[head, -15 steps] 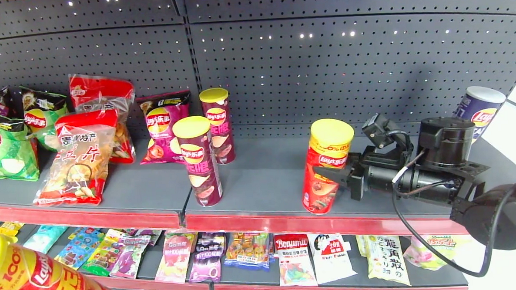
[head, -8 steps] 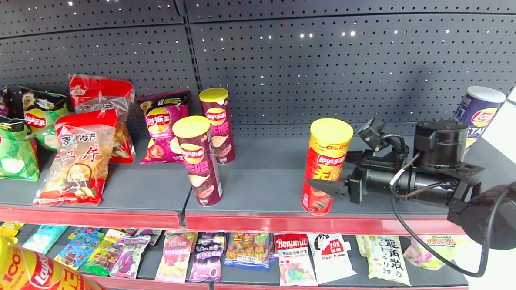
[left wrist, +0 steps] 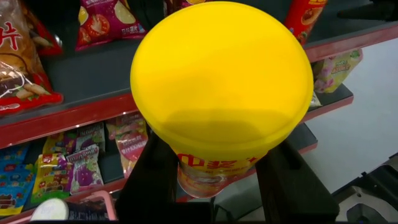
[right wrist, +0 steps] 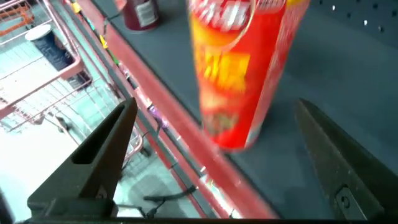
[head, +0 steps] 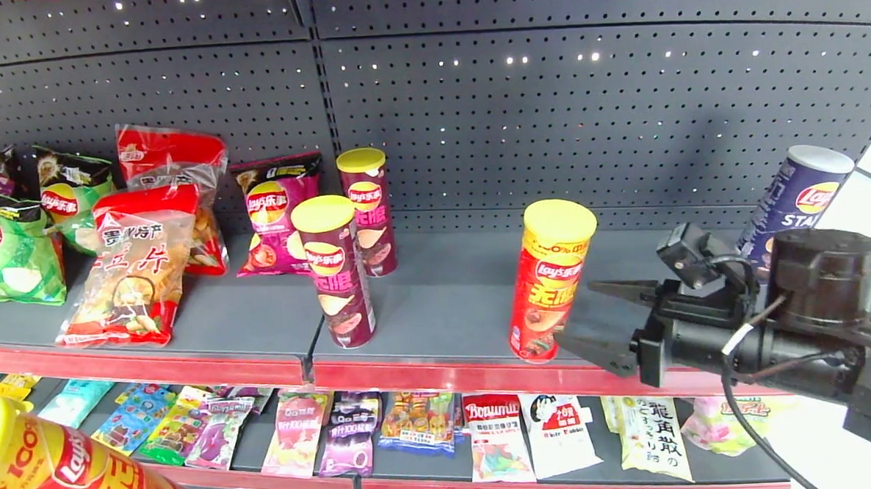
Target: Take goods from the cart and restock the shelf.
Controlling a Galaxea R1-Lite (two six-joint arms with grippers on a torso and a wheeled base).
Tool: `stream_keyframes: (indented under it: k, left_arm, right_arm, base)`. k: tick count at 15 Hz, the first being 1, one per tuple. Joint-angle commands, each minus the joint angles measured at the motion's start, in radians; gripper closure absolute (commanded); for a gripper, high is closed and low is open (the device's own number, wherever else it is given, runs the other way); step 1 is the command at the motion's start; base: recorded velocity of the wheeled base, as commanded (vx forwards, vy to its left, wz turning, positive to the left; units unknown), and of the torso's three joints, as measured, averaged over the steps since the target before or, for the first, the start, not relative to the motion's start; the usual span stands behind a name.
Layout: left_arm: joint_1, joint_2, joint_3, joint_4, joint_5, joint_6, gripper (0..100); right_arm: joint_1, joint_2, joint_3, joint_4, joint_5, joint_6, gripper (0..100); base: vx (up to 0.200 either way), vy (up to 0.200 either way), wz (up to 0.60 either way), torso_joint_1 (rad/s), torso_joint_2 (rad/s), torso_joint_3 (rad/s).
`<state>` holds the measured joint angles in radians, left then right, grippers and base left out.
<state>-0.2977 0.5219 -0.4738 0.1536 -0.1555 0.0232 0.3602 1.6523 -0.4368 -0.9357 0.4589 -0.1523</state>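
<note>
The tall red cardboard crisp can with a yellow plastic lid (head: 551, 280) stands upright on the grey metal shelf with a red front lip (head: 445, 303), close to the front edge, its long axis vertical. The right gripper (head: 577, 313) hangs just beside it with its jaws spread wide and nothing between them. From that gripper the can sits at about 11 o'clock, and the 2 black fingers (right wrist: 93, 162) point toward it without touching.

A 2nd red can with a yellow lid (head: 63, 466) is down at the near left, clamped in the left gripper (left wrist: 217, 186) and lying tilted, lid end toward the left. That makes the left arm the loaded one. I would judge the bare stretch of shelf between the standing red can and the 2 maroon cans with yellow lids (head: 337, 271) to be its likely spot, at roughly 2 o'clock from the held can. The can would need turning upright before it goes down there.
</note>
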Motion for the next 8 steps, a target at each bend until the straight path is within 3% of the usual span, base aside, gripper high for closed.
stream_keyframes:
  k: [1, 2, 5, 7, 8]
  left_arm:
    - [0.0, 0.004, 0.001, 0.0, -0.002, 0.0, 100]
    - [-0.001, 0.004, 0.003, 0.0, -0.002, -0.002, 100]
    - [0.0, 0.004, 0.012, 0.001, 0.013, -0.002, 100]
    - [0.015, 0.007, 0.023, 0.001, 0.16, 0.0, 100]
    - [0.014, 0.004, 0.026, 0.0, 0.169, 0.0, 100]
  right_arm:
    - [-0.026, -0.192, 0.142, 0.0, -0.002, -0.004, 0]
    - [-0.033, -0.238, 0.178, 0.0, -0.006, -0.007, 0]
    - [-0.073, -0.457, 0.313, 0.014, -0.243, 0.004, 0]
    - [-0.133, -0.666, 0.331, 0.061, -0.447, 0.03, 0]
    - [-0.158, -0.761, 0.303, 0.161, -0.51, 0.028, 0]
  base:
    - [0.0, 0.0, 0.0, 0.0, 0.0, 0.0]
    - [0.0, 0.0, 0.0, 0.0, 0.0, 0.0]
    - [0.0, 0.0, 0.0, 0.0, 0.0, 0.0]
    - [0.0, 0.0, 0.0, 0.0, 0.0, 0.0]
    - [0.0, 0.0, 0.0, 0.0, 0.0, 0.0]
